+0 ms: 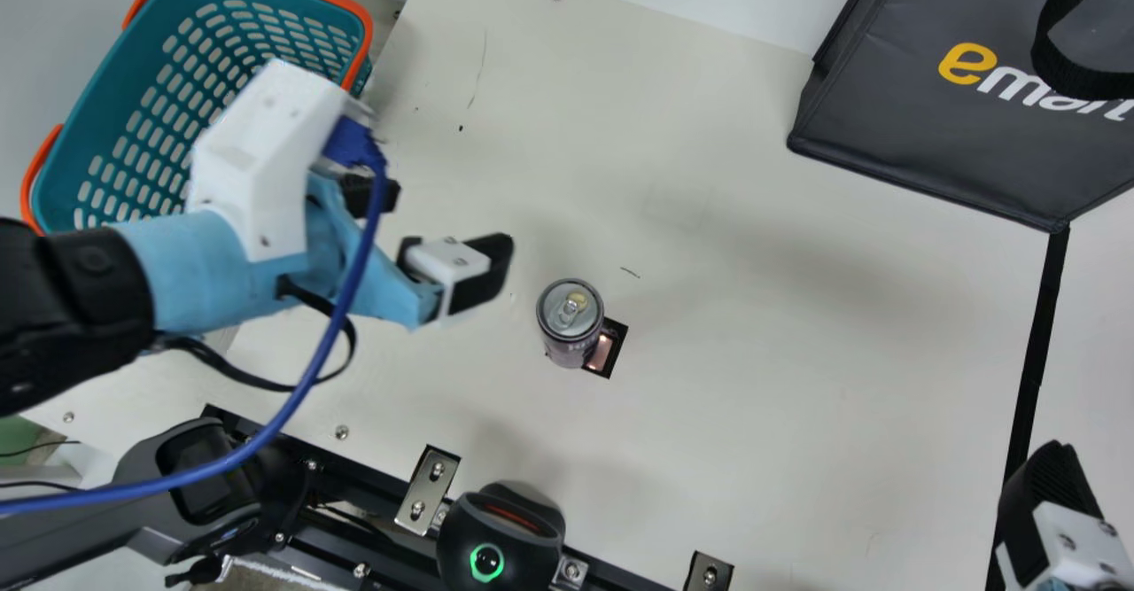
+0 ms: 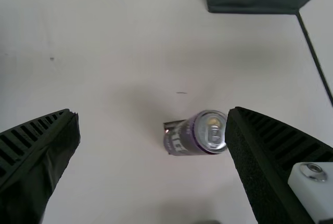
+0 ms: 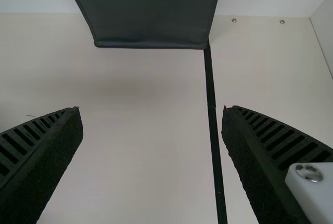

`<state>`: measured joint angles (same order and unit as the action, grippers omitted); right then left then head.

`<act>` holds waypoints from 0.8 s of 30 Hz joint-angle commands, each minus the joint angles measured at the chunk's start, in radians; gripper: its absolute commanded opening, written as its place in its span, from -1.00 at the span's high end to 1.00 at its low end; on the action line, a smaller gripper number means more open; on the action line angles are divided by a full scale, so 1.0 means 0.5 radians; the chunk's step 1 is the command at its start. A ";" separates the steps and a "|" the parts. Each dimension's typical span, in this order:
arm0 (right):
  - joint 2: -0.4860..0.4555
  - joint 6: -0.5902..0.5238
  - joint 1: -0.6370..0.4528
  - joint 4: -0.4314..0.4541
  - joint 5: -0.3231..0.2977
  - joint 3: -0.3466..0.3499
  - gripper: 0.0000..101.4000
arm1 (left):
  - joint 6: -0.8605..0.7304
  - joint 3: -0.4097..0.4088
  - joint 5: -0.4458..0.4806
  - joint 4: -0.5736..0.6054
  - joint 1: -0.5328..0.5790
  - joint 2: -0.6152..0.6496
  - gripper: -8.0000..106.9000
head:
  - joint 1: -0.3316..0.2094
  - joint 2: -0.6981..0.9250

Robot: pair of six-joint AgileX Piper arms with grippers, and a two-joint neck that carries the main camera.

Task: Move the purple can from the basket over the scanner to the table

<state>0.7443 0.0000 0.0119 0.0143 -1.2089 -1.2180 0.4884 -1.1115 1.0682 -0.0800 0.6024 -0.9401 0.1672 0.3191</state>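
You have the purple can (image 1: 570, 321) standing upright on the table (image 1: 753, 414), out of the basket (image 1: 97, 104) and right beside the small black-framed window (image 1: 604, 349); you can't tell whether its base overlaps the frame. Your left gripper (image 1: 447, 219) is spread wide with nothing between its fingers, and your right gripper (image 3: 152, 109) is spread and empty too. The placing looks done to me, so your likely next move is to back the left arm off, but you could still spoil it. Swing that arm sideways after lowering it and you may clip the can and tip it over; a round can on its side could then roll away. If you mean to grip again, mind your aim: in the left wrist view the can sits close to one finger (image 2: 255, 161) rather than midway, so going straight down could land that finger on the rim. Watch the blue cable (image 1: 330, 330) looped along the arm, since slack could catch as you turn. And if the window is the scanner, you can't tell from here whether the code has been read; a badly turned label would be the likely cause of a miss.
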 commanded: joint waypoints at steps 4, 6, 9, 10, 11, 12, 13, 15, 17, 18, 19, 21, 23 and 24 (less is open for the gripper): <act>0.000 0.000 0.000 0.000 0.000 0.000 -0.87 | -0.169 0.028 -0.020 0.004 -0.256 0.107 -0.71 | -0.058 0.005; 0.000 0.000 0.000 0.000 0.000 0.000 -0.87 | -0.206 0.039 -0.031 -0.052 -0.346 0.134 -0.71 | -0.058 -0.089; 0.000 0.000 0.000 0.000 0.000 0.000 -0.87 | -0.217 0.040 -0.031 -0.061 -0.334 0.141 -0.71 | -0.058 -0.228; 0.000 0.000 0.000 0.000 0.000 0.000 -0.87 | -0.220 0.040 -0.027 -0.072 -0.363 0.145 -0.71 | -0.058 -0.274; 0.000 0.000 0.000 0.000 0.000 0.000 -0.87 | -0.220 0.040 -0.030 -0.076 -0.376 0.145 -0.71 | -0.058 -0.321; 0.000 0.000 0.000 0.000 0.000 0.000 -0.87 | -0.220 0.040 -0.026 -0.071 -0.385 0.145 -0.71 | -0.058 -0.368; 0.000 0.000 0.000 0.000 0.000 0.000 -0.87 | -0.220 0.040 -0.026 -0.073 -0.385 0.145 -0.71 | -0.058 -0.414; 0.000 0.000 0.000 0.000 0.000 0.000 -0.87 | -0.220 0.040 -0.026 -0.069 -0.385 0.145 -0.71 | -0.058 -0.508; 0.000 0.000 0.000 0.000 0.000 0.000 -0.87 | -0.220 0.040 -0.030 -0.069 -0.385 0.145 -0.71 | -0.058 -0.601; 0.000 0.000 0.000 0.000 0.000 0.000 -0.87 | -0.220 0.040 -0.027 -0.069 -0.385 0.145 -0.71 | -0.058 -0.647; 0.000 0.000 0.000 0.000 0.000 0.000 -0.87 | -0.220 0.040 -0.030 -0.069 -0.385 0.145 -0.71 | -0.058 -0.693; 0.000 0.000 0.000 0.000 0.000 0.000 -0.87 | -0.220 0.040 -0.030 -0.069 -0.385 0.145 -0.71 | -0.058 -0.693; 0.000 0.000 0.000 0.000 0.000 0.000 -0.87 | -0.220 0.040 -0.030 -0.069 -0.385 0.145 -0.71 | -0.058 -0.693; 0.000 0.000 0.000 0.000 0.000 0.000 -0.87 | -0.243 0.039 -0.032 -0.051 -0.405 0.144 -0.71 | -0.058 -0.693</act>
<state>0.7443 0.0000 0.0119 0.0143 -1.2089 -1.2180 0.3782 -1.0914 1.0531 -0.1143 0.4099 -0.8675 0.1687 -0.0291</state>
